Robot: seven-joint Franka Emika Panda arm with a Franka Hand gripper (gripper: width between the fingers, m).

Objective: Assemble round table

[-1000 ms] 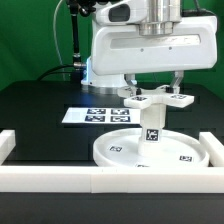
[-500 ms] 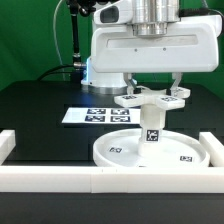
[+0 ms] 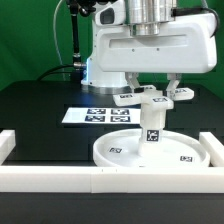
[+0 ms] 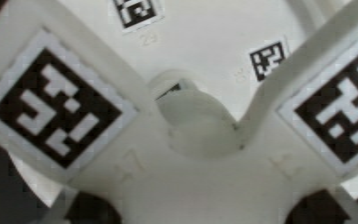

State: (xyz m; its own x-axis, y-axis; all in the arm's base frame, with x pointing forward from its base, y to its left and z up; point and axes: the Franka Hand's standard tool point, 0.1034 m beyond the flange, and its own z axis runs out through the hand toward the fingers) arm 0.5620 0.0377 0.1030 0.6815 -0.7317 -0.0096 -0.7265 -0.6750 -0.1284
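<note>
On the black worktop (image 3: 40,100), near the front white border rail (image 3: 110,178), lies the large rimmed round white plastic disc (image 3: 120,150), flat, rim up, small square tags on its surface. Short white cylindrical leg (image 3: 152,125) stands upright at the disc's middle, long axis vertical, one tag facing the exterior camera. White cross-shaped base (image 3: 152,97) sits on top of the leg, lying horizontal, arms spreading out level toward the exterior view's left and right, tags on the arm ends facing up. Base looks slightly rotated, arms not square to the camera.

End effector (image 3: 152,88) comes straight down from the white arm body, fingers either side of the base's centre, one finger (image 3: 134,84) on the exterior view's left, the other on the right. Fingers are clamped on the base hub as far as visible; contact itself is partly hidden.

Wrist view: cross-shaped base (image 4: 194,130) fills the frame, two big tagged arms spreading apart, rounded hub between them, disc (image 4: 202,40) with small tags below. Fingers not clearly visible there.

Flat white marker board (image 3: 92,115) lies behind the disc, apart from it.
</note>
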